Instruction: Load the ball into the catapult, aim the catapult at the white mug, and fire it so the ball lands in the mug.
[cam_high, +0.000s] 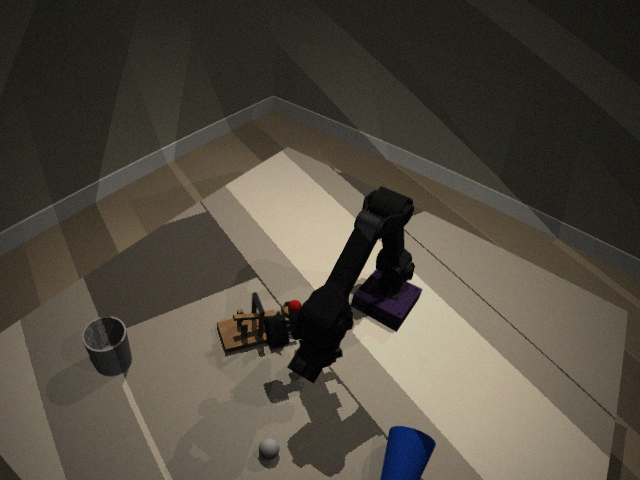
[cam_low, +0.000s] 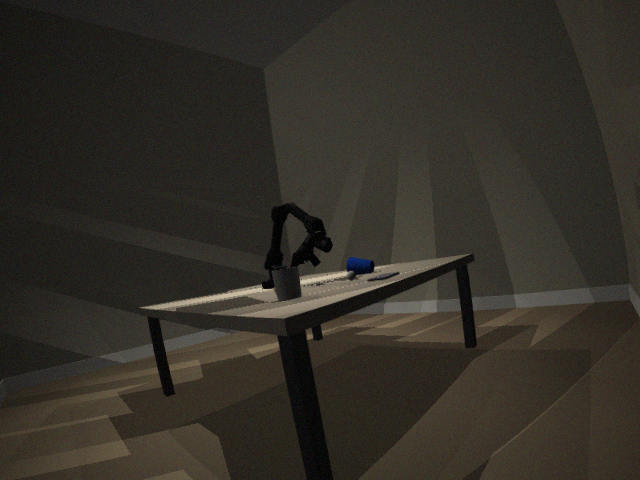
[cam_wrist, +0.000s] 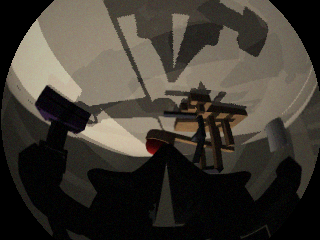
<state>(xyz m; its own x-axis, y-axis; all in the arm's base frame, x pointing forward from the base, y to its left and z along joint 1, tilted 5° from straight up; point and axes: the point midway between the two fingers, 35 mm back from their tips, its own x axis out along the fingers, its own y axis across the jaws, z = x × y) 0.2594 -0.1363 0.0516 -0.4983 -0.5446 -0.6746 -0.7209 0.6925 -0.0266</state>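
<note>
The red ball (cam_high: 294, 305) (cam_wrist: 151, 146) sits at the cup end of the wooden catapult (cam_high: 230, 334) (cam_wrist: 240, 118). The catapult's other end faces roughly toward the mug. The mug (cam_high: 108, 351) (cam_low: 287, 285) (cam_wrist: 274, 135) looks grey in this dim light and stands upright at the left in the top view. My gripper (cam_wrist: 166, 146) is shut with nothing between its fingers. In the wrist view its tips appear close beside the ball and the cup end; whether they touch is unclear. The arm hides the fingertips in the top view.
A pale ball (cam_high: 268, 447) (cam_low: 351, 275) lies on the table. A blue cup (cam_high: 405, 457) (cam_low: 359, 265) lies on its side near it. A flat dark object (cam_low: 383, 276) shows near the table edge in the exterior view. The arm's purple base (cam_high: 387, 304) (cam_wrist: 62, 110) stands behind the gripper.
</note>
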